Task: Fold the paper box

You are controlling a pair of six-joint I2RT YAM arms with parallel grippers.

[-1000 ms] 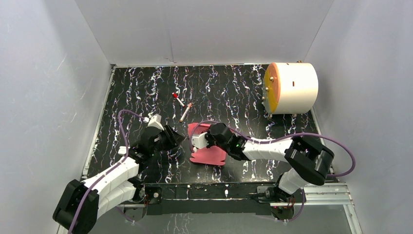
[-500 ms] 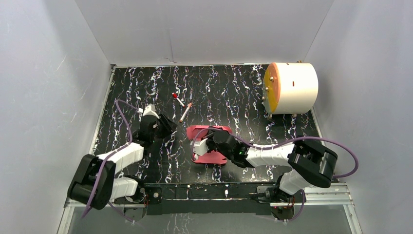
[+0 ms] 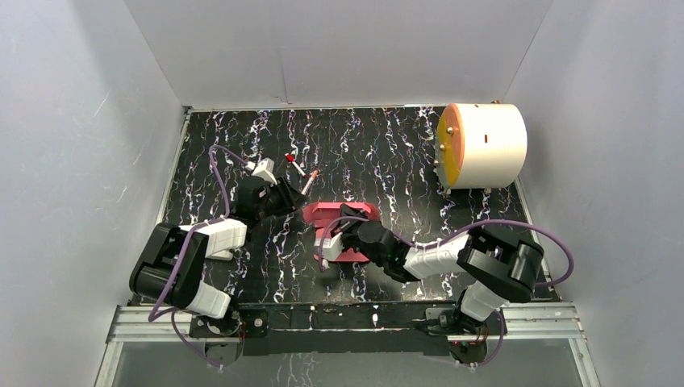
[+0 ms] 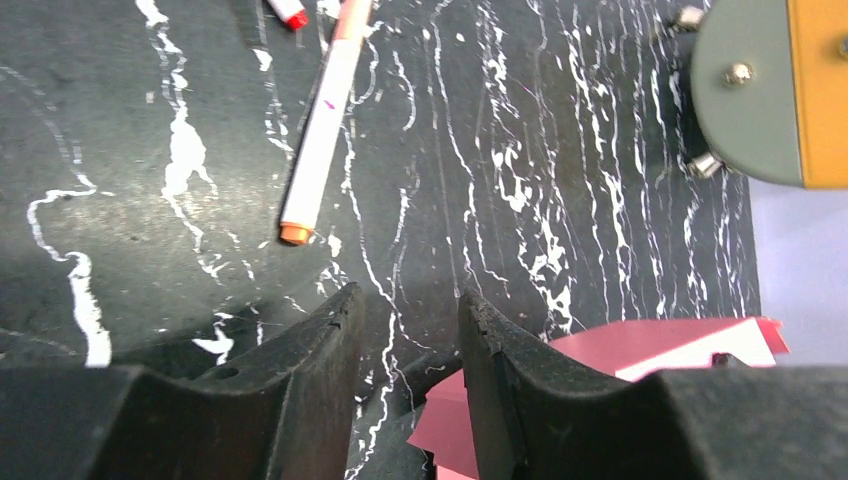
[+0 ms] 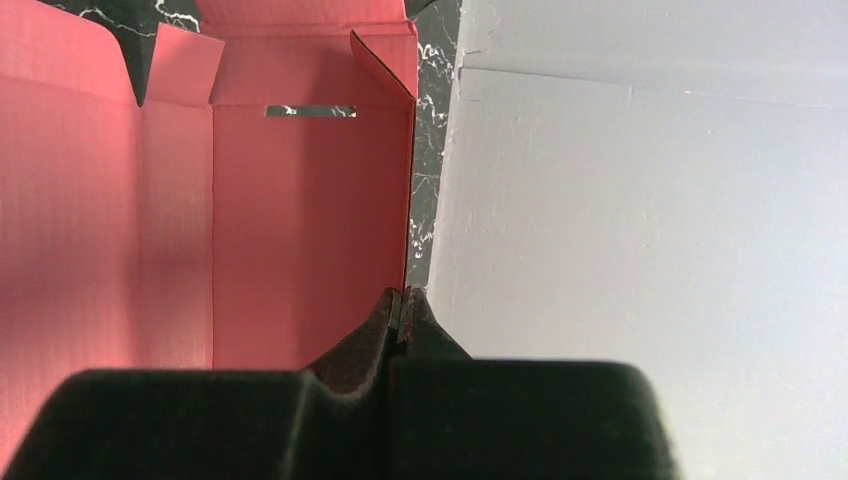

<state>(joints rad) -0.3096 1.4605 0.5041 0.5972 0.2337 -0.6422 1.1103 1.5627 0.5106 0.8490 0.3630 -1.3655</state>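
Observation:
The red-pink paper box [image 3: 355, 211] lies partly unfolded at the table's near middle. One of its panels stands up, and in the right wrist view its inner side [image 5: 300, 220] shows creases, flaps and a slit. My right gripper [image 3: 329, 243] [image 5: 403, 298] is shut on the edge of that upright panel. My left gripper [image 3: 290, 197] [image 4: 408, 295] hovers just left of the box with its jaws apart and nothing between them. A corner of the box [image 4: 640, 345] shows beyond its right finger.
A pale pen [image 3: 307, 184] [image 4: 325, 120] and a red-capped pen [image 3: 292, 161] [image 4: 287, 12] lie just behind the left gripper. The big white cylinder [image 3: 484, 145] [image 4: 770, 90] with an orange face stands at the back right. Grey walls enclose the table on three sides.
The left arm has swung back, bringing its gripper close to the box's left side with the jaws a little narrower. The right gripper has risen a little and turned, still pinching the box.

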